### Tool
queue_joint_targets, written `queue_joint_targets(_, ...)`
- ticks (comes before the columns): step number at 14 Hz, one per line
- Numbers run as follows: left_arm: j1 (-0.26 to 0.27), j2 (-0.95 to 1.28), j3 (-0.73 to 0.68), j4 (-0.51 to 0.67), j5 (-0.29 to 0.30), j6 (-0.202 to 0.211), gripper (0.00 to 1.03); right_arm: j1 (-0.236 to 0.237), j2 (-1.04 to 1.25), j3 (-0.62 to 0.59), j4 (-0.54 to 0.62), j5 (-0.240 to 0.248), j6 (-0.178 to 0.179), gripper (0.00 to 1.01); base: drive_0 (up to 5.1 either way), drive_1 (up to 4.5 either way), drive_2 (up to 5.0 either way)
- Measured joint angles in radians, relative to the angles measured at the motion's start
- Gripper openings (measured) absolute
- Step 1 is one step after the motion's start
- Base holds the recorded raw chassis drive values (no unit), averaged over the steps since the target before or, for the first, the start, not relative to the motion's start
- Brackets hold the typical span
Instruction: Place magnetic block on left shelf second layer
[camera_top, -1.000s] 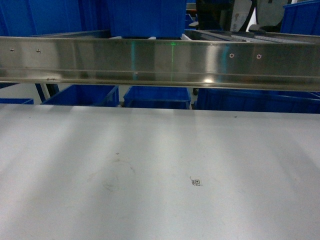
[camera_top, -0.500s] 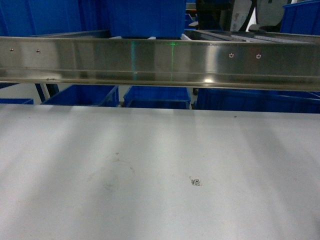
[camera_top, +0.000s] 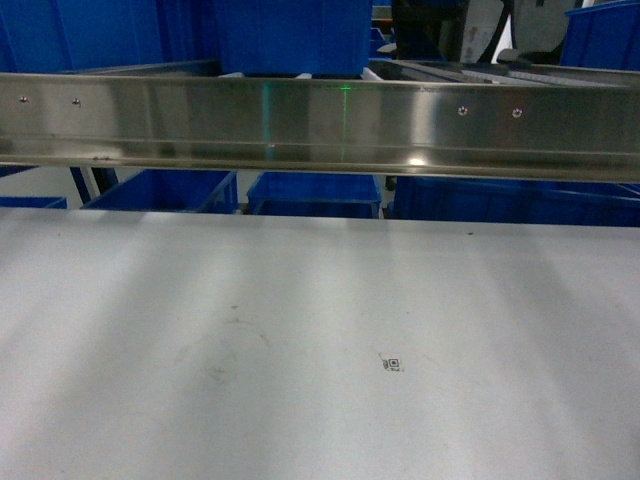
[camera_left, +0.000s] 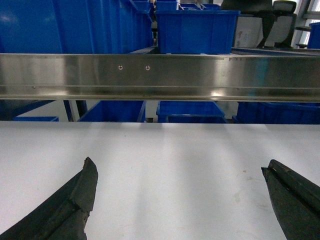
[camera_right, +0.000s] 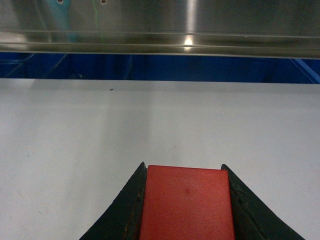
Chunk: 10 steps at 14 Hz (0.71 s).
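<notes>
Left wrist view: left gripper (camera_left: 180, 200) has its jaws spread wide, nothing between them, only bare white counter (camera_left: 170, 150) under the gap. One black finger (camera_left: 70, 205) shows at lower left, the other at lower right. Ahead, a steel rail (camera_left: 160, 75) of the left shelf spans the whole frame, two small screws near its middle. A blue bin (camera_left: 197, 31) sits above the rail, more blue bins below and behind it. An office chair shows at top right, past the shelf.

Head view: neither arm nor block visible here. Same kind of rail (camera_top: 320, 125) across the frame, blue bins (camera_top: 315, 192) under it, counter (camera_top: 300, 300) in front. A small printed square code mark (camera_top: 392, 364) lies on the counter right of centre; too small to read. Faint scuff rings left of it. A green light streak sits on the rail near the middle.

Right wrist view: right gripper (camera_right: 186, 205) is clamped on the red magnetic block (camera_right: 186, 202), black fingers touching both its sides. The block is above the counter (camera_right: 150, 115), short of the rail (camera_right: 160, 25), not on the shelf. No writing visible on the block.
</notes>
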Motion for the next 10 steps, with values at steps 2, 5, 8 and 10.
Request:
queue_joint_targets(2, 0.000, 0.000, 0.000, 0.000, 0.000, 0.000, 0.98, 0.000, 0.000, 0.000, 0.000, 0.000, -0.001, 0.34, 0.0, 0.00, 0.0)
queue_joint_targets(5, 0.000, 0.000, 0.000, 0.000, 0.000, 0.000, 0.98, 0.000, 0.000, 0.000, -0.002, 0.000, -0.007, 0.34, 0.0, 0.00, 0.0)
queue_joint_targets(8, 0.000, 0.000, 0.000, 0.000, 0.000, 0.000, 0.98, 0.000, 0.000, 0.000, -0.002, 0.000, -0.007, 0.34, 0.0, 0.00, 0.0)
queue_joint_targets(10, 0.000, 0.000, 0.000, 0.002, 0.003, 0.000, 0.98, 0.000, 0.000, 0.000, -0.002, 0.002, -0.008, 0.34, -2.5, 1.21, 1.2)
